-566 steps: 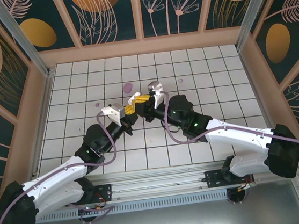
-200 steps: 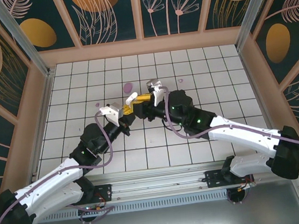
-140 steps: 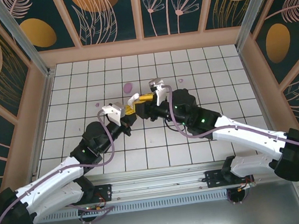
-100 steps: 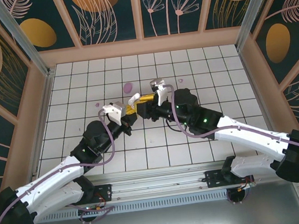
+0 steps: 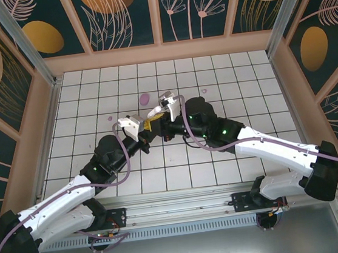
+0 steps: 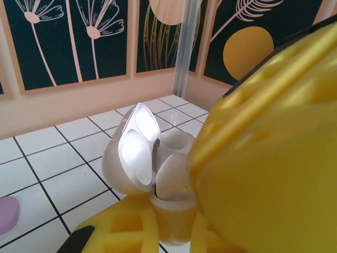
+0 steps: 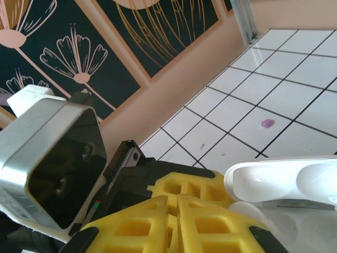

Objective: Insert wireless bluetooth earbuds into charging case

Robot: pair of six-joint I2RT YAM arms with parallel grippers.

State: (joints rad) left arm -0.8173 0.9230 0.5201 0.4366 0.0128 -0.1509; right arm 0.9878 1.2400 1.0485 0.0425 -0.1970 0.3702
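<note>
case [image 6: 138, 150] lid up, above table [image 5: 244, 87], pinched at base by left gripper [image 6: 174, 226]; earbud [image 6: 171, 176] looks half-seated in socket; right gripper [image 7: 177, 211] just beside, fingers look pressed together, load unclear; risk: right arm nudge twists case in grip, or lid snaps onto proud earbud

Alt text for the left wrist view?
Open white charging case, lid up, clamped at its base between the yellow fingers of the left hand. White floor tiles, a purple oval piece at the left edge and dark flower-painted wall panels lie behind.
</note>
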